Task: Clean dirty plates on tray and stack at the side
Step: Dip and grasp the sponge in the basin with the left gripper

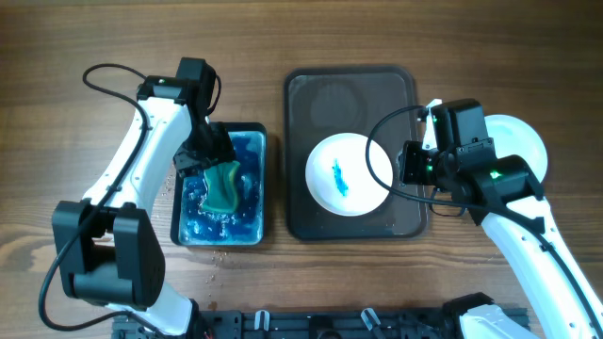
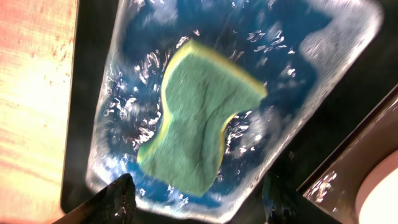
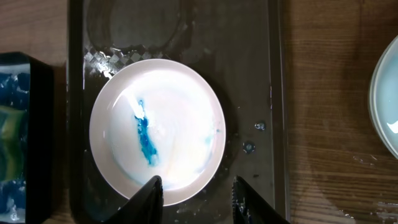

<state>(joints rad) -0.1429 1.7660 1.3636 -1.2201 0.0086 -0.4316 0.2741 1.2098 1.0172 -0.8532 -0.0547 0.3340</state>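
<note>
Two plates in view: the smeared plate (image 1: 347,174) lies on the tray (image 1: 303,94), the second plate (image 1: 524,141) on the wooden table (image 1: 57,38) to its right, apart from it
The left gripper (image 2: 196,198) hangs over the blue basin (image 1: 217,242), jaws spread with nothing between them, the green sponge (image 2: 199,118) lying in the water beneath. The right gripper (image 3: 199,199) stands at the smeared plate's near rim, jaws partly apart, gripping nothing
</note>
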